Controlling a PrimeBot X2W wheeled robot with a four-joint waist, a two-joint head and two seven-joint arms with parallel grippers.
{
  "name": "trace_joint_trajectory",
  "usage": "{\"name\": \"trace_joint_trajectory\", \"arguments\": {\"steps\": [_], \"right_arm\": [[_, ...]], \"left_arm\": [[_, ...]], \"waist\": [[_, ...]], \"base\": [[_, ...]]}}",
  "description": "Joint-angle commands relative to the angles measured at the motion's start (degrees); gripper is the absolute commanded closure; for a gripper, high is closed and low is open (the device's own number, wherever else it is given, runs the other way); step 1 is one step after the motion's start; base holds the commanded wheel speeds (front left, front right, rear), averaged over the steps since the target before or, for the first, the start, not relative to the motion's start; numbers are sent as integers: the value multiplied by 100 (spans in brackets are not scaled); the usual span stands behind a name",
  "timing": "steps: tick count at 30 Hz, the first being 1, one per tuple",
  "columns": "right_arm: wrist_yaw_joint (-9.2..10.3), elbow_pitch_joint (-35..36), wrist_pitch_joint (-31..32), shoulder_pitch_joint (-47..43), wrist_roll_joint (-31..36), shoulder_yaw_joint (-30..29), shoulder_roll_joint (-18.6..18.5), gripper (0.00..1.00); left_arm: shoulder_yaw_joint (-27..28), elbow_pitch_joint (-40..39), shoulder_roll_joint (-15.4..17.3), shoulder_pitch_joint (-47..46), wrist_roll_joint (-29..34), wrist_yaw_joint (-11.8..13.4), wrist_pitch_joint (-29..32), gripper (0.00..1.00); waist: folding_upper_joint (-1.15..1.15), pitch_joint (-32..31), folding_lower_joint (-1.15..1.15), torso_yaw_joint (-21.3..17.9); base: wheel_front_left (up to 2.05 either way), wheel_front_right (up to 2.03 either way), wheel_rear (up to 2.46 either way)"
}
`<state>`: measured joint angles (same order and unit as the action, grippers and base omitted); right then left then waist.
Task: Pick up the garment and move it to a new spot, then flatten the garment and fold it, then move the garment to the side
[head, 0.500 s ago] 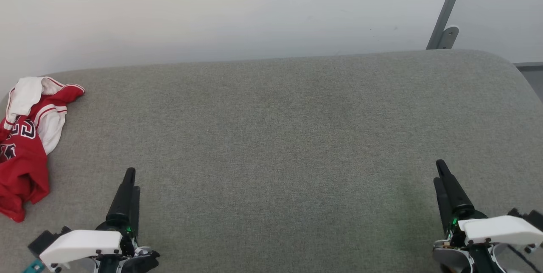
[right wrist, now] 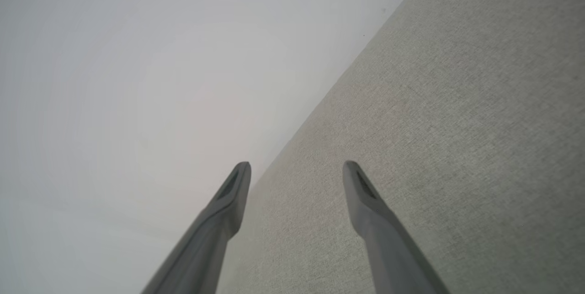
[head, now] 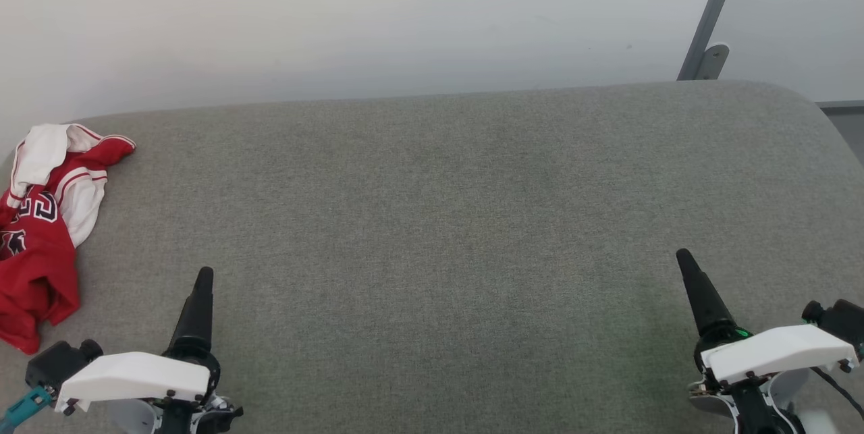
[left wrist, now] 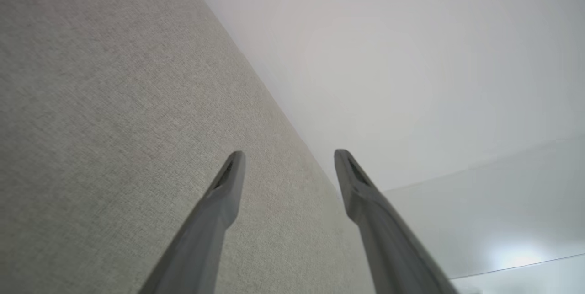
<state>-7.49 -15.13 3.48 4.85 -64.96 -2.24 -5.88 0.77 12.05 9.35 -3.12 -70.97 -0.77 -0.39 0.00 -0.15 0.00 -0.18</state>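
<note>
Head view: found garment [head: 34, 265] crumpled, ungrasped; left gripper [head: 203, 280] near it, right gripper [head: 684, 260] well apart; both jaws spread wide, empty, pending pickup.

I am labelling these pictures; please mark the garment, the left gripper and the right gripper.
garment [head: 37, 265], head view, red body below the print.
left gripper [left wrist: 289, 154], left wrist view, midway between open fingertips.
right gripper [right wrist: 297, 164], right wrist view, midway between open fingertips.
</note>
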Motion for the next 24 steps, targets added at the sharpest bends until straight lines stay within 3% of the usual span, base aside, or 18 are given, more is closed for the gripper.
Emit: {"name": "trace_joint_trajectory", "arguments": {"steps": [1, 24], "right_arm": [[0, 110, -71, 157, 246, 26, -61, 0], [0, 208, -456, 154, 2033, 152, -232, 0]], "left_arm": [[-59, -83, 105, -43, 245, 44, -72, 0], [-29, -137, 216, 129, 1818, -240, -536, 0]], "waist": [[0, -3, 0, -1], [0, -36, 0, -16]], "base": [[0, 0, 0], [0, 0, 0]]}}
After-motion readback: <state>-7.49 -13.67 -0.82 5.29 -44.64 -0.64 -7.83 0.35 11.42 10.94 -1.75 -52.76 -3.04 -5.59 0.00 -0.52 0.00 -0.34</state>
